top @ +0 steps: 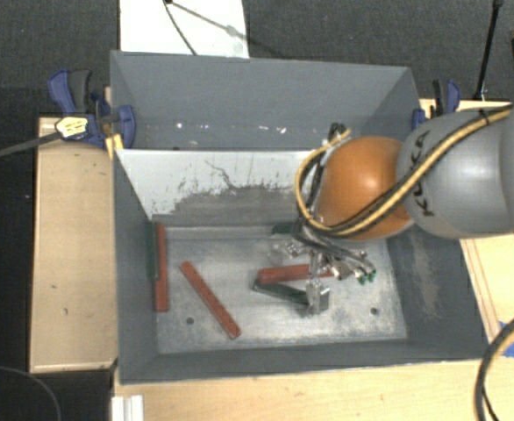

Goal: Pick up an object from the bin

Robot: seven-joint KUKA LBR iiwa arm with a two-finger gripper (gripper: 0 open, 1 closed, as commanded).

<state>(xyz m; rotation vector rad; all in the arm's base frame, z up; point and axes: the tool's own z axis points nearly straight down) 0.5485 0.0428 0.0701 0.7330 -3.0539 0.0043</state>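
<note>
The gripper point(317, 289) sits low over the crossed ends of a red stick point(281, 274) and a dark green stick point(279, 291) in the middle of the bin point(239, 103), probably lined up for a grab, though I cannot tell how far open it is or whether it has hold of either.

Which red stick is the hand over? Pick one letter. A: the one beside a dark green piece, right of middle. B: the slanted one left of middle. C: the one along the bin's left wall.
A: the hand hangs at the right end of the red stick that lies beside the dark green piece, right of middle.
</note>
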